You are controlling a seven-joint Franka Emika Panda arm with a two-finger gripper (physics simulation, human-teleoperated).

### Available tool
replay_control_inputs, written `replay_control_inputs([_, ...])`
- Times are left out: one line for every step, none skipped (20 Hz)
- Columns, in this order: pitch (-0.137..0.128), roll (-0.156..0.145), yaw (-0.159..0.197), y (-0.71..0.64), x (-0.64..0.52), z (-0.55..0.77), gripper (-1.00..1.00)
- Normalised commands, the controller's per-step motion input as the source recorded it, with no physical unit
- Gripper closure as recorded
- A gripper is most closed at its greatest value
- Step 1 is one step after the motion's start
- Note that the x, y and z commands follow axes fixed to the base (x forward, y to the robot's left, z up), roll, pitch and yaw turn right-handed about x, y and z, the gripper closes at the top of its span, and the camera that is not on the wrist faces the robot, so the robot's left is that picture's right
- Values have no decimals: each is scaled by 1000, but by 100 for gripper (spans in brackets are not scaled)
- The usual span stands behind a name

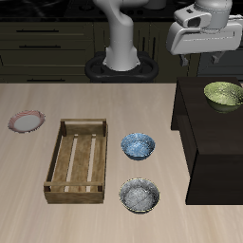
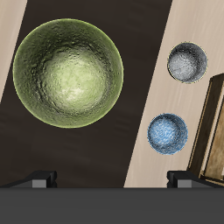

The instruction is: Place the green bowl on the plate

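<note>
Green bowl: a small round yellow-green bowl with a mottled pale inside, the green bowl [image 1: 223, 93] [image 2: 68, 72], is seen upright on a dark raised block [image 1: 214, 142] [image 2: 96, 162] at the side of the table; it is touched by nothing.
Plate: a small round flat plate with a pink-red rim and a pale centre, the plate [image 1: 26, 121], is set on the light wooden table [image 1: 28, 204] at the opposite side, well apart from the green bowl; nothing is carried on it.
Gripper: the white two-finger gripper [image 1: 219, 54] [image 2: 111, 179] is held in the air above the dark block, just behind the green bowl and clear of it. In the wrist view only two dark finger bases are shown, set wide apart, with nothing between them; the jaws are seen spread and empty.
Wooden tray: a slatted wooden tray [image 1: 76, 159] [image 2: 210, 131] is laid on the table between the plate and the other bowls.
Blue bowl: a round blue-patterned bowl [image 1: 138, 145] [image 2: 167, 133] is placed just beside the tray.
Grey bowl: a round grey speckled bowl [image 1: 140, 196] [image 2: 187, 61] is placed nearer the table's front edge, near the blue bowl but apart from it.
</note>
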Motion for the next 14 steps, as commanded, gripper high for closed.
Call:
replay_control_inputs([5, 43, -18, 134, 189, 13, -100])
replay_control_inputs([-29, -14, 13, 162, 167, 102, -100])
replay_control_inputs([61, 38, -78, 324, 182, 10, -100])
replay_control_inputs([-18, -8, 15, 107, 168, 141, -100])
replay_control_inputs([3, -11, -55, 157, 187, 98, -100])
replay_control_inputs([16, -40, -6, 132, 196, 55, -100])
replay_control_inputs([2, -25, -53, 382, 430, 35, -100])
replay_control_inputs([0, 0, 0, -26, -18, 23, -100])
replay_control_inputs([39, -47, -73, 219, 371, -20, -100])
replay_control_inputs([52, -42, -26, 107, 275, -78, -100])
replay_control_inputs([20, -39, -21, 121, 186, -57, -100])
replay_control_inputs([93, 14, -69, 65, 204, -124, -100])
replay_control_inputs([-9, 4, -20, 58, 57, -27, -100])
replay_control_inputs([-105, -97, 24, 33, 254, -103, -100])
